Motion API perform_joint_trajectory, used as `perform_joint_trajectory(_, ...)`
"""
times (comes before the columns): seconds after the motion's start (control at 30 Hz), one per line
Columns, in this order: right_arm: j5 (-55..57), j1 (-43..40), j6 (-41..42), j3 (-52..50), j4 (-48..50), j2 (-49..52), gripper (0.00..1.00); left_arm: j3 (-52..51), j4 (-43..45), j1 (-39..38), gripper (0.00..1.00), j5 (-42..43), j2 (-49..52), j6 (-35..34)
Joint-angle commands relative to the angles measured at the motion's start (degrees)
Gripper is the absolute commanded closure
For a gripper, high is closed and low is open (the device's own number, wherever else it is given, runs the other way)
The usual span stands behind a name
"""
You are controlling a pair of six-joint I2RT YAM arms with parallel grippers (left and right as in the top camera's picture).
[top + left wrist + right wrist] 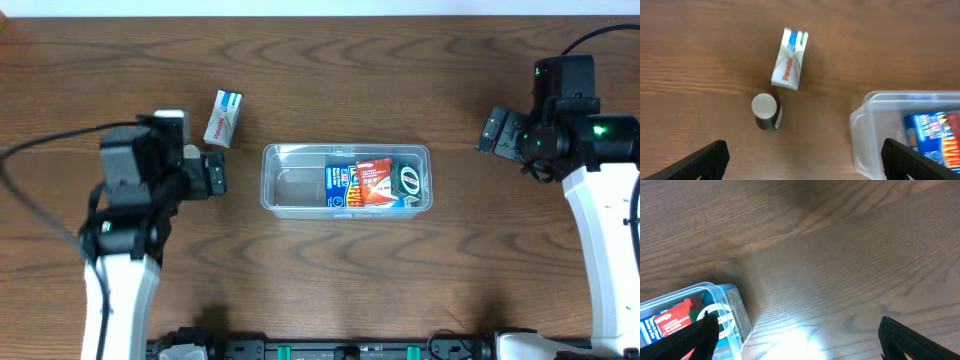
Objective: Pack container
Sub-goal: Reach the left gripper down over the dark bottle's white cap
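The clear plastic container lies at the table's middle, with blue, red and green packets in its right half. A white small box lies up and left of it. My left gripper is open and empty, just left of the container. In the left wrist view the white box, a small dark bottle with a white cap and the container's corner lie ahead of the open fingers. My right gripper is open and empty, to the right of the container.
Wooden table all round. The right wrist view shows bare wood with a bright glare patch between the fingers. Black cables run off at the far left and upper right.
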Motion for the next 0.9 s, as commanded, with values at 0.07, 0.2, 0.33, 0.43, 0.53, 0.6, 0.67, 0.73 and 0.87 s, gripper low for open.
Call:
perform_joint_trajectory(0.07, 0.07, -0.31, 0.17, -0.02, -0.04, 0.28, 0.01, 0.74, 2.86, 0.24, 0.02, 0.98, 6.19, 2.89)
perform_joint_trajectory(0.2, 0.04, -0.31, 0.17, -0.02, -0.04, 0.28, 0.01, 0.74, 8.09, 0.24, 0.02, 2.08, 6.97, 3.1)
perform_joint_trajectory(0.33, 0.04, -0.31, 0.17, -0.02, -0.04, 0.28, 0.01, 0.76, 11.82, 0.26, 0.02, 1.05, 7.04, 7.17)
perform_joint_trajectory(0.43, 0.04, -0.31, 0.17, -0.02, -0.04, 0.28, 0.01, 0.76, 13.94, 0.26, 0.02, -2.54, 8.15, 7.19)
perform_joint_trajectory(0.53, 0.04, -0.31, 0.17, -0.02, -0.04, 0.28, 0.01, 0.76, 15.08, 0.26, 0.02, -3.58, 10.05, 7.17)
perform_joint_trajectory(0.6, 0.07, -0.31, 0.17, -0.02, -0.04, 0.28, 0.01, 0.76, 14.62, 0.26, 0.02, -3.58, 11.58, 7.15)
perform_joint_trajectory(0.67, 0.04, -0.31, 0.17, -0.02, -0.04, 0.28, 0.01, 0.76, 14.4, 0.26, 0.02, -3.56, 12.81, 6.73)
perform_joint_trajectory(0.73, 0.07, -0.31, 0.17, -0.02, -0.04, 0.28, 0.01, 0.76, 14.23, 0.26, 0.02, -3.56, 13.9, 6.69)
perform_joint_trajectory(0.87, 0.04, -0.31, 0.17, -0.02, -0.04, 0.28, 0.01, 0.76, 12.79, 0.26, 0.02, -3.8, 14.91, 6.69)
